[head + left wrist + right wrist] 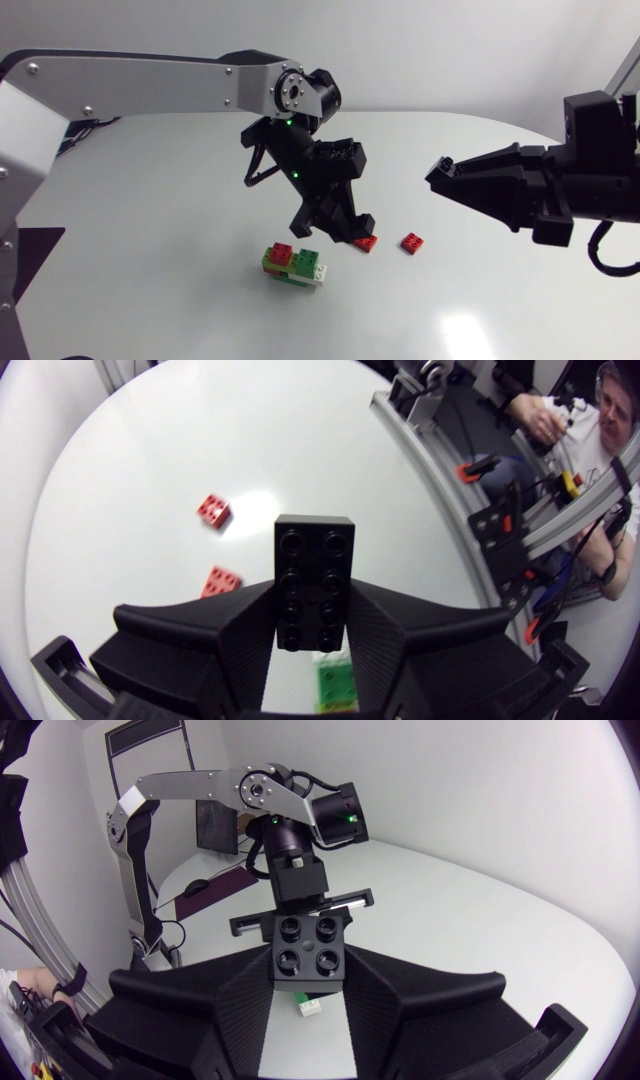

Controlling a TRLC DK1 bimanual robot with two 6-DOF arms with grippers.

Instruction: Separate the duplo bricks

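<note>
Brick stack [293, 265]: green, red, white, on worktop [150, 250]. Left claw [332, 222], just above stack, grips black eight-stud brick [315, 585]. Right claw [440, 175], well right of stack, grips black four-stud brick [308, 952]. Step, as judged: stripping stack. Next: deposit black bricks apart.

Left hand [314, 602], right hand [308, 963]: both clenched
</note>
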